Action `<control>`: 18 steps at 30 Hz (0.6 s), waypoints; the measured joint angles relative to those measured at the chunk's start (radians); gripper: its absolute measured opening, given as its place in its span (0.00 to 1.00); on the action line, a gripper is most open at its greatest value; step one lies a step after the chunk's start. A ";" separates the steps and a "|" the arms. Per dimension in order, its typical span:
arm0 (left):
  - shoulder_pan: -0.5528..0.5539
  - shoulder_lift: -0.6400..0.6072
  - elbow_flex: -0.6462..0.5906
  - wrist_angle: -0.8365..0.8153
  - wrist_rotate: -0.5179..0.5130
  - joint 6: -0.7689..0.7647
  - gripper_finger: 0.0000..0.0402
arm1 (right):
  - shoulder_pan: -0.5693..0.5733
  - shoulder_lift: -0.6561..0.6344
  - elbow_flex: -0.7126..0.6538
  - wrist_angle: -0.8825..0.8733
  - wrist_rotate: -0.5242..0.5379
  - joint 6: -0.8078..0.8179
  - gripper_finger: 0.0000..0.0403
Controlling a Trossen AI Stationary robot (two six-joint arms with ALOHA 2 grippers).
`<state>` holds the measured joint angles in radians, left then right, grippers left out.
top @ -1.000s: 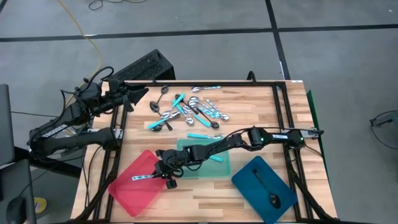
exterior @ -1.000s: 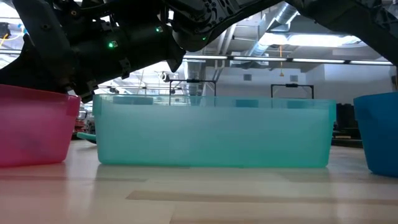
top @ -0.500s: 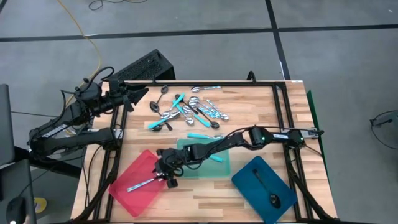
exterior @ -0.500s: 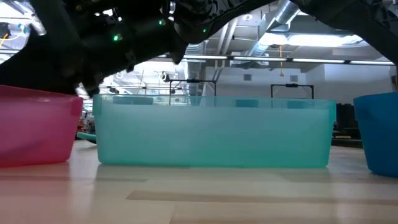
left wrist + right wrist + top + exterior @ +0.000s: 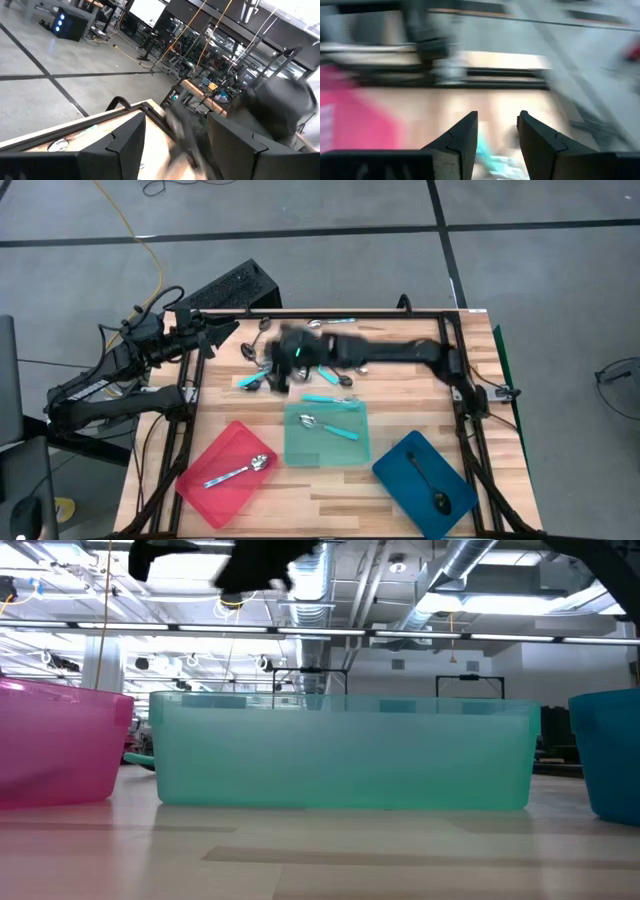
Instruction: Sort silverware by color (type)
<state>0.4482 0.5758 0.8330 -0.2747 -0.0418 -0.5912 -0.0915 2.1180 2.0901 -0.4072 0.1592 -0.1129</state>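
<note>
My right gripper [image 5: 272,363] is over the far-left part of the table [image 5: 400,410], right above the loose spoon pile [image 5: 310,360], arm stretched across from the right side. Fingers [image 5: 457,140] are parted with nothing between them in my right wrist view, so open and empty. Motion blur is heavy there, can't pick out which spoon is under me. Left gripper [image 5: 222,330] is parked over the table's far-left corner, reaching just past the frame rail; its fingers [image 5: 125,140] stand apart, empty. Trays along the near edge: red tray [image 5: 200,490] holds one spoon with a patterned blue-and-white handle [image 5: 238,471], lying diagonally. Teal tray [image 5: 355,450] in the middle holds one turquoise-handled spoon [image 5: 328,427]. Blue tray [image 5: 395,470] on the right holds one dark spoon [image 5: 430,488]. Another turquoise-handled spoon [image 5: 335,400] lies on the wood between the pile and the teal tray. The pile is a mix of silver, turquoise-handled and dark pieces, overlapping; can't count them reliably.
</note>
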 joint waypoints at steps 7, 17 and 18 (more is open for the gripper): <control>0.000 0.000 0.000 -0.023 -0.027 0.005 0.49 | -0.168 -0.011 -0.003 -0.309 0.126 -0.011 0.36; 0.000 0.000 0.000 -0.074 -0.023 0.008 0.49 | -0.408 -0.002 -0.002 -0.534 0.016 -0.261 0.52; 0.000 0.000 0.000 -0.082 -0.023 0.014 0.49 | -0.427 -0.002 -0.002 -0.531 -0.004 -0.274 0.54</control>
<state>0.4484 0.5758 0.8330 -0.3570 -0.0647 -0.5772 -0.5186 2.1155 2.0880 -0.9386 0.1557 -0.3866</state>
